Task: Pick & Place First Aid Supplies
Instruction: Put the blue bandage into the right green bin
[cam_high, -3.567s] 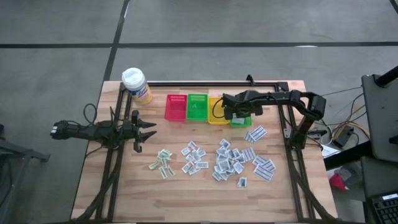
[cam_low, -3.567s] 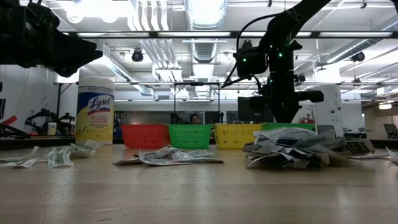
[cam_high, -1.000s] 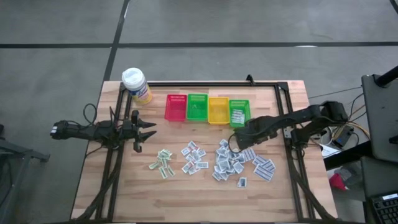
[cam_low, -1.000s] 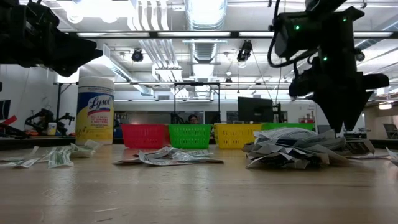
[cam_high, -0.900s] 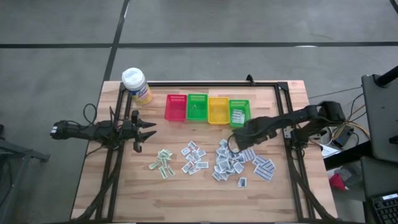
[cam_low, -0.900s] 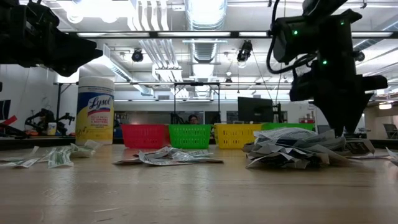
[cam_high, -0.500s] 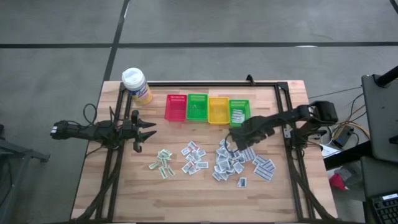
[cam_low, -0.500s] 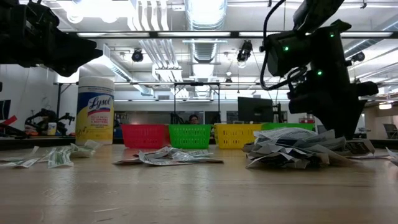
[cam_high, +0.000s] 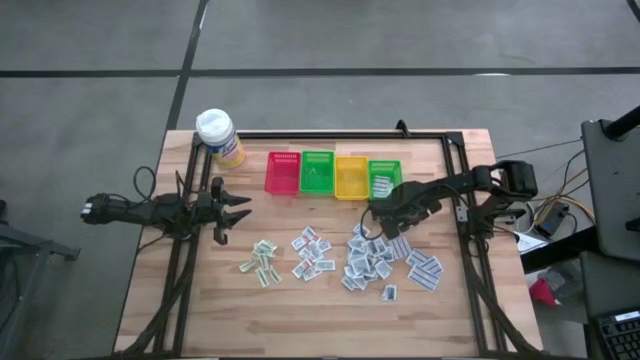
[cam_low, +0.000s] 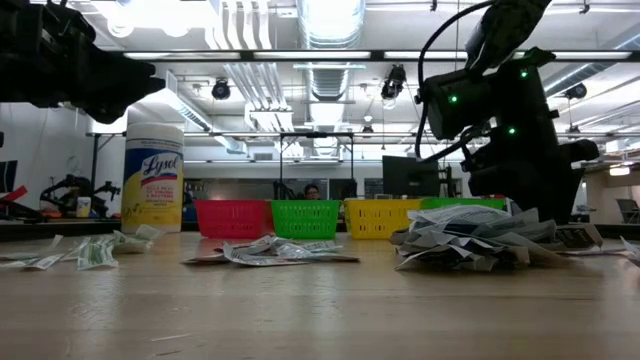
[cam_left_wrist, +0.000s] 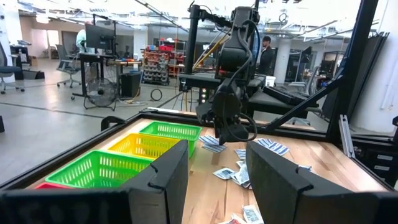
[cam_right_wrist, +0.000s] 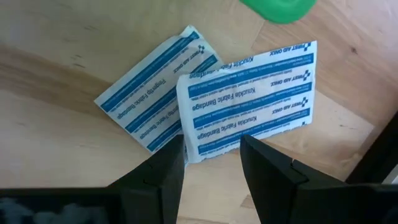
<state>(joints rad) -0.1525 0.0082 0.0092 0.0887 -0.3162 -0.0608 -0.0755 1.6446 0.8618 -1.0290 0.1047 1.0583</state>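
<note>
The first aid supplies, small white packets (cam_high: 368, 262) with blue or green print, lie flat and scattered over the table's middle. In the low view they form a heap (cam_low: 470, 240). My right gripper (cam_high: 378, 218) points steeply down, open, just above two blue-striped packets (cam_right_wrist: 249, 93) that overlap on the wood beside the right green basket (cam_high: 384, 180). A corner of the upper packet (cam_right_wrist: 202, 146) shows in the gap of my right gripper (cam_right_wrist: 211, 163). My left gripper (cam_high: 238, 208) waits open at the table's left, pointing level across it (cam_left_wrist: 217, 180).
Red (cam_high: 283, 172), green (cam_high: 318, 172) and yellow (cam_high: 351, 177) baskets stand in a row along the far side with the right green one. A yellow wipes bottle (cam_high: 218, 135) stands at the far left corner. Bare wood lies along the near edge.
My right gripper has sunk toward the packets beside the green basket, shifted toward the table's near edge, and turned about its own axis. Its fingers have opened. The packets have not moved.
</note>
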